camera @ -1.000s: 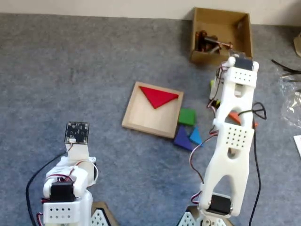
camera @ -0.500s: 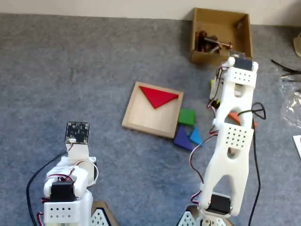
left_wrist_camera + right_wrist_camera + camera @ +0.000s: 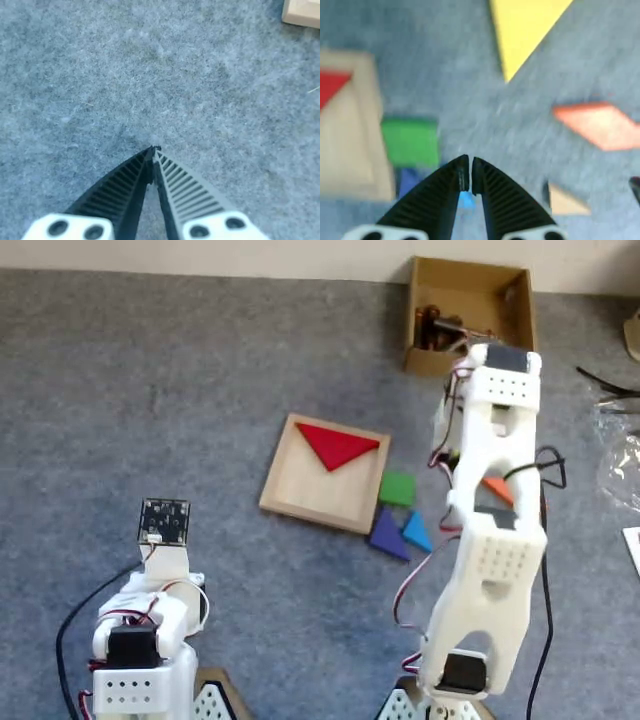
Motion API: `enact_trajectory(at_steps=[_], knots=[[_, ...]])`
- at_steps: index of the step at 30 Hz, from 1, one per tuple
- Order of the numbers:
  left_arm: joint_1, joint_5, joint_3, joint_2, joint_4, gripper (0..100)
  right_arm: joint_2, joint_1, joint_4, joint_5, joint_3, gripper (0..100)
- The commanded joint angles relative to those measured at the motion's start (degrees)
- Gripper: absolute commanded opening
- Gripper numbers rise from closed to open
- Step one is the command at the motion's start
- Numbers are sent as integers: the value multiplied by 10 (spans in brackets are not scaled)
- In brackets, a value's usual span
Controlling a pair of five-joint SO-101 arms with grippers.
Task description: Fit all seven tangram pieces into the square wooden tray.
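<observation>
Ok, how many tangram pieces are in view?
7: red triangle in the tray; green square, purple triangle and blue triangle beside the tray; orange parallelogram, yellow triangle and tan triangle by the right arm.

Left of the wooden tray (image 3: 322,480) the grey felt (image 3: 150,370) runs wide and bare, and my left jaws hang tips-together over it, well apart from the tray. On the right it is tight: the green square (image 3: 397,488), purple piece (image 3: 387,533) and blue triangle (image 3: 416,531) crowd just beside the tray's edge, my right arm (image 3: 497,560) lies over the orange piece (image 3: 497,489), and the cardboard box (image 3: 470,315) walls the far side. In the tray the red triangle (image 3: 337,445) takes the far corner with bare wood beside it; ahead of my right jaws a strip of felt runs between the yellow triangle (image 3: 527,30) and the orange piece.
</observation>
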Motion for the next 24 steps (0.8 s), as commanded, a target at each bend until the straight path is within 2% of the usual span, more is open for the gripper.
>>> enact_trajectory(at_steps=[1, 3, 11, 15, 19, 24], knots=[[-7, -3, 13, -3, 3, 7, -136, -15, 9, 58, 90, 5], [-7, -3, 13, -3, 3, 7, -175, -12, 8, 80, 124, 5], [-7, -2, 13, -3, 3, 7, -229, -4, -18, 84, 128, 5], [-7, -2, 13, -3, 4, 7, -226, 6, -129, 84, 131, 5], [-7, -2, 13, -3, 4, 7, -219, 8, -285, 84, 147, 5], [-7, -2, 13, -3, 4, 7, -152, 8, -437, 84, 204, 5]])
